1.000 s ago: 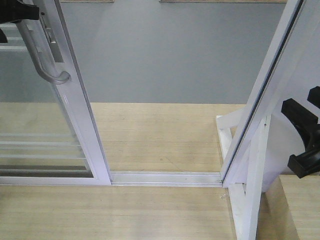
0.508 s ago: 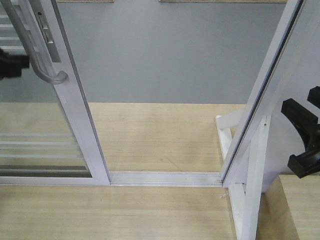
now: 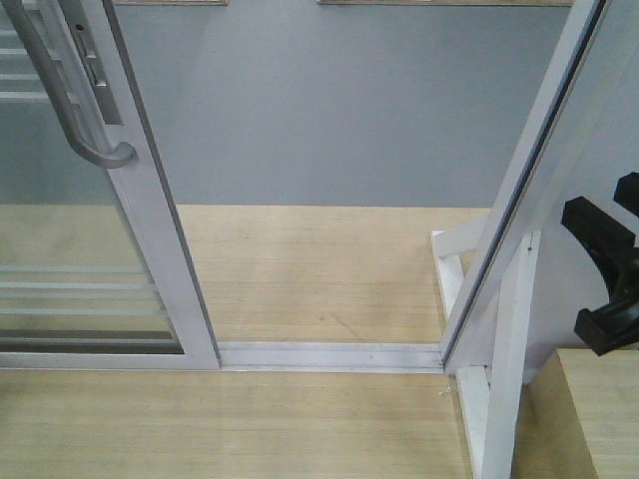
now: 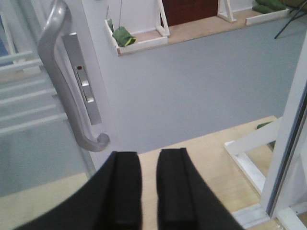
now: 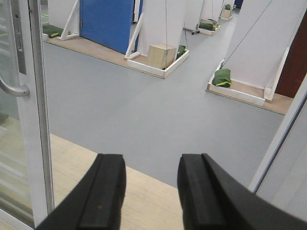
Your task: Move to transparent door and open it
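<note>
The transparent door (image 3: 150,220) stands at the left, slid aside, with a wide gap to its right. Its curved grey handle (image 3: 70,100) and lock plate show at the top left. In the left wrist view the handle (image 4: 53,72) and lock plate (image 4: 84,81) are up and left of my left gripper (image 4: 149,158). That gripper is empty, its jaws a narrow gap apart, and clear of the handle. It is out of the front view. My right gripper (image 3: 584,274) hangs at the right edge, open and empty (image 5: 151,165). The door edge also shows in the right wrist view (image 5: 36,120).
A fixed white frame (image 3: 539,170) with its slanted support stand (image 3: 499,399) bounds the gap on the right. The floor track (image 3: 329,354) runs between them. A wooden box corner (image 3: 599,419) sits at the bottom right. Beyond is grey floor (image 3: 329,110) with white stands and green bags (image 5: 221,76).
My left gripper was at the handle a second ago, then drew off to the left and has left the front view. The door slid slightly left. The right gripper has not moved.
</note>
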### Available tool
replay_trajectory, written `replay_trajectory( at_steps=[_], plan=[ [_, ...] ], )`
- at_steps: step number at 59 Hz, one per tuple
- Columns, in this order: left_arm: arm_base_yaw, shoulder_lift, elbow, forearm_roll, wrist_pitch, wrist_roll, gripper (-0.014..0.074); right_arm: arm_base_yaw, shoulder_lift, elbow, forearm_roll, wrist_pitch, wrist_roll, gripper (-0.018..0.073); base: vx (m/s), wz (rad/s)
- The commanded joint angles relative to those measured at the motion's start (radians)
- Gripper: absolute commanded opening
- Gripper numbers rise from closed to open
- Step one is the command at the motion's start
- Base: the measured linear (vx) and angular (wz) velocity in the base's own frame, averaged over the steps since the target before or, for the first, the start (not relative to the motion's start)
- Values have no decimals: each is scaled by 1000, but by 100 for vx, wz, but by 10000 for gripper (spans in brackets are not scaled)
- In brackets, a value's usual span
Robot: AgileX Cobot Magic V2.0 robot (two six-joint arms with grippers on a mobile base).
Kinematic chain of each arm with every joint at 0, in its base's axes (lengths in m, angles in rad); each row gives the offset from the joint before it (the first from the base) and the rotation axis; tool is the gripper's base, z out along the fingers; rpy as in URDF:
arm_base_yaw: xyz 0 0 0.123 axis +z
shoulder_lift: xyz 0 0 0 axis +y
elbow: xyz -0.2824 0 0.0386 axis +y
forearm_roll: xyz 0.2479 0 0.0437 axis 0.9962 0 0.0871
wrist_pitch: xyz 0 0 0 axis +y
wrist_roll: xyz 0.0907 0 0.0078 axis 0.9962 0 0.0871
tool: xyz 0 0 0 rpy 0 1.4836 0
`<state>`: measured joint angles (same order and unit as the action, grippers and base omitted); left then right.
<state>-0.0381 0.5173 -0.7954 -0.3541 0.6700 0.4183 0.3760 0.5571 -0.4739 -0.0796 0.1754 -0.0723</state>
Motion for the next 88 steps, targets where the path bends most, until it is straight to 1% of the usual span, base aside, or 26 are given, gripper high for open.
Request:
replay_trajectory(
  at_steps=[1,3,7,10,14,17,20,22,35,43,46,50,65,88],
  plan=[
    [-4,-33,-8,-13,-81,-11,54,-5,7,-29,-6,-83,-7,344,0,0],
    [-4,-48,6,-10,-91,-11,-9,-5,7,-29,-6,-83,-7,344,0,0],
    [-3,-88,46,31,-123,-17,-8,-5,7,-29,-6,-83,-7,344,0,0],
    [-3,-123,83,71,-156,-60,-8,-5,7,-29,-6,-83,-7,344,0,0],
    [-3,-177,151,133,-224,-164,-7,-5,7,-29,-6,-83,-7,344,0,0],
    [-3,-225,226,193,-299,-265,-7,-5,7,-29,-6,-83,-7,344,0,0],
    [-3,-263,289,242,-370,-331,-7,-5,7,-29,-6,-83,-7,344,0,0],
    [-3,-285,335,262,-412,-352,-7,-5,7,-29,-6,-83,-7,344,0,0],
    [-3,-398,643,266,-670,-339,-7,-5,7,-29,-6,-83,-7,344,0,0],
    [-3,-483,867,265,-886,-339,-7,-5,7,-29,-6,-83,-7,344,0,0],
    [-3,-513,845,265,-766,-340,-7,-5,7,-29,-6,-83,-7,344,0,0],
    [-3,-539,846,265,-724,-340,-6,-5,7,-29,-6,-83,-7,344,0,0],
    [-3,-541,853,265,-676,-340,-6,-5,7,-29,-6,-80,-7,344,0,0],
    [-3,-541,852,265,-676,-340,-6,-5,7,-29,-6,-80,-7,344,0,0]
  ],
)
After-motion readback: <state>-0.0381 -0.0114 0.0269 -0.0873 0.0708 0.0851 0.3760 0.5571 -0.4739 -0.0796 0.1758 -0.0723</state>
